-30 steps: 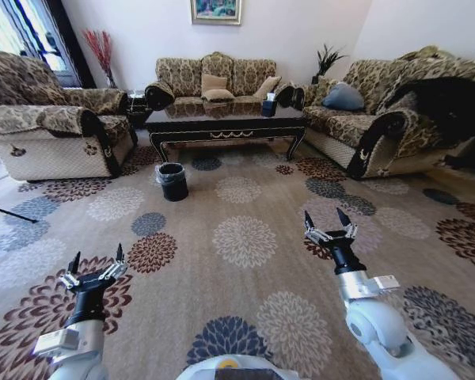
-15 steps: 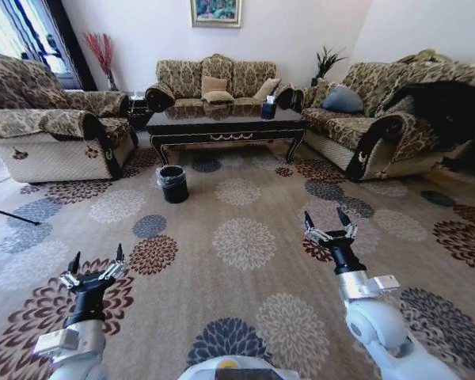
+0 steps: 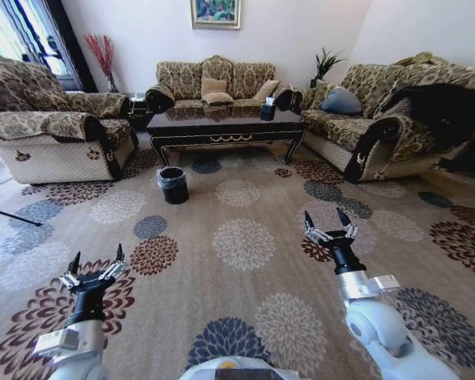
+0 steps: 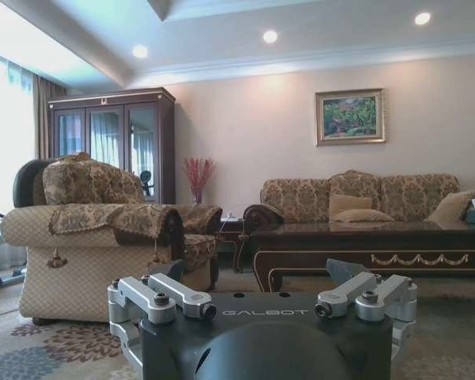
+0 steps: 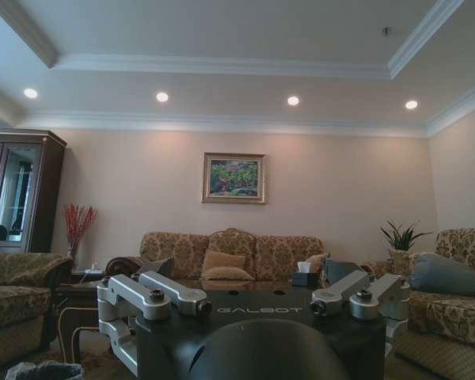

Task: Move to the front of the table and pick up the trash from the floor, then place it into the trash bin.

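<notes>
The dark wood table (image 3: 222,127) stands far ahead, in front of the middle sofa, and shows again in the left wrist view (image 4: 364,247). The black trash bin (image 3: 172,184), lined with a clear bag, stands on the carpet just before the table's left end; its rim also shows in the right wrist view (image 5: 43,370). I cannot make out the trash on the patterned carpet. My left gripper (image 3: 96,260) is held low at the near left, open and holding nothing. At the near right my right gripper (image 3: 324,218) is also open and holding nothing.
A sofa (image 3: 214,79) stands behind the table, an armchair (image 3: 51,131) to the left and a long sofa (image 3: 396,111) to the right. A dark tissue box (image 3: 268,108) sits on the table. Flowered carpet (image 3: 241,237) stretches between me and the table.
The whole picture has shifted slightly, so the camera has moved a little. Both grippers keep the same open pose.
</notes>
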